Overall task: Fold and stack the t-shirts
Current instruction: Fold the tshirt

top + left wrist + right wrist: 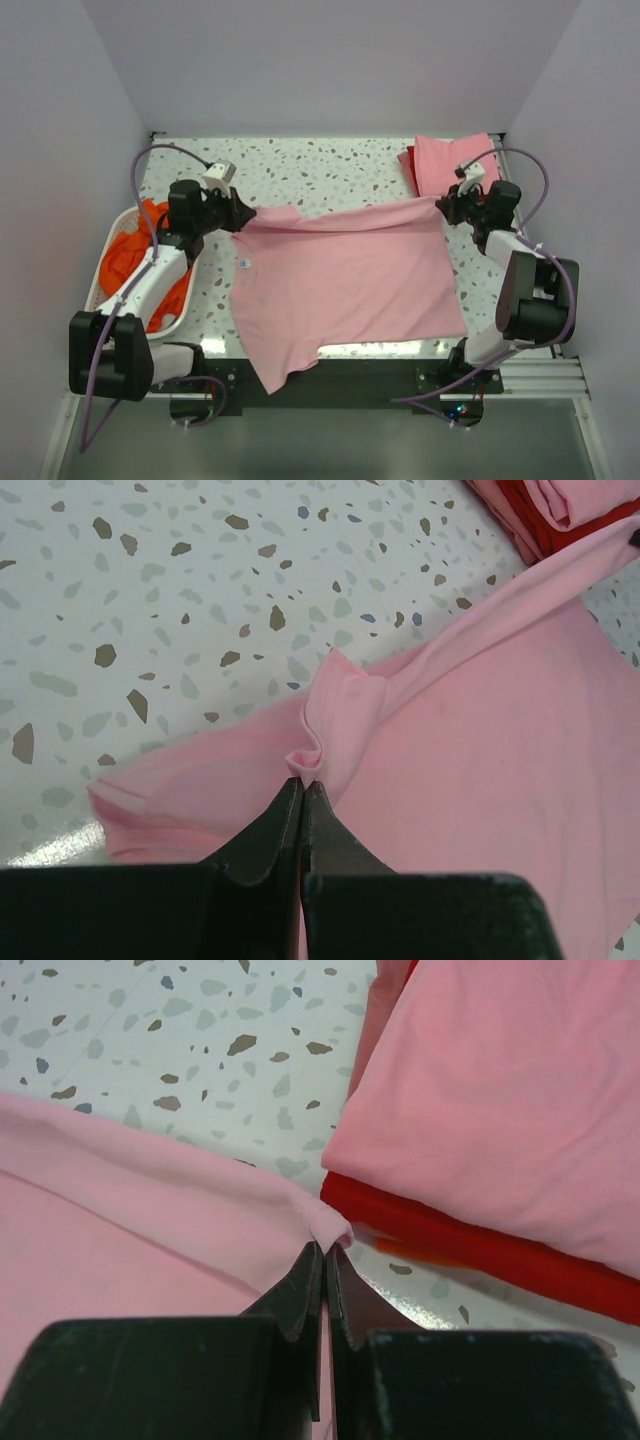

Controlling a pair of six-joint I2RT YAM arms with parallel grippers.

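Left claw pinching pink t-shirt at far-left edge; right claw pinching far-right edge.

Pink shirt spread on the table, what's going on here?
Both arms are working on the pink shirt. The left gripper and the right gripper are each shut on a pinch of its far edge, holding it stretched between them. A folded stack, pink on red, sits at the far right corner. Orange clothes lie in the basket on the left.
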